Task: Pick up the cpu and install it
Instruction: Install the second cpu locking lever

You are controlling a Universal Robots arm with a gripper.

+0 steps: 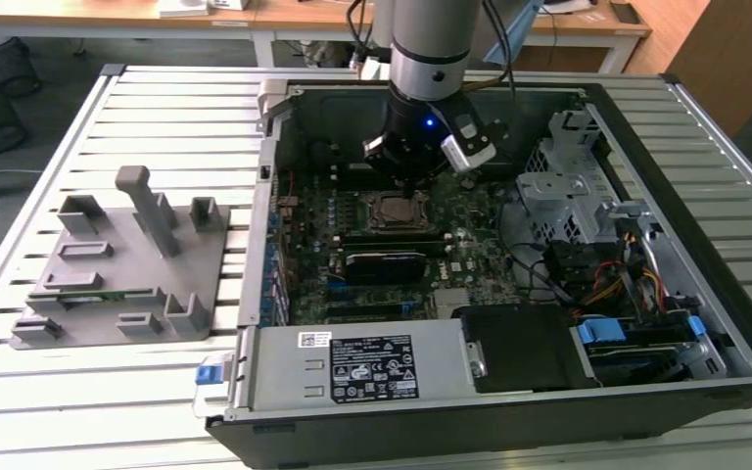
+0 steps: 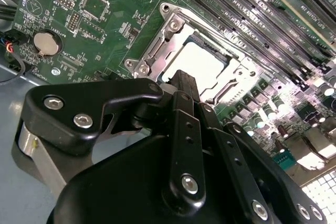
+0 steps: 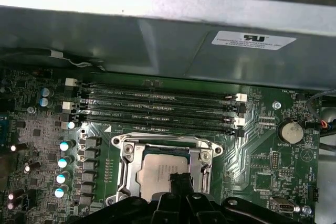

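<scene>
The cpu (image 2: 202, 61) (image 3: 157, 174), a flat square chip with a silver-grey top, lies inside the metal socket frame (image 3: 128, 156) (image 1: 396, 211) on the green motherboard (image 1: 481, 245). My gripper (image 1: 413, 182) (image 2: 181, 78) (image 3: 178, 178) hangs just above the chip inside the open computer case. Its black fingers are shut together with nothing between them. In both wrist views the gripper body hides part of the socket.
Several long memory slots (image 3: 157, 106) run beside the socket. A black rectangular module (image 1: 383, 262) sits in front of it. A drive cage (image 1: 566, 186), cables (image 1: 611, 284) and a power supply (image 1: 363, 362) crowd the case. A grey parts fixture (image 1: 128, 259) stands on the slatted table.
</scene>
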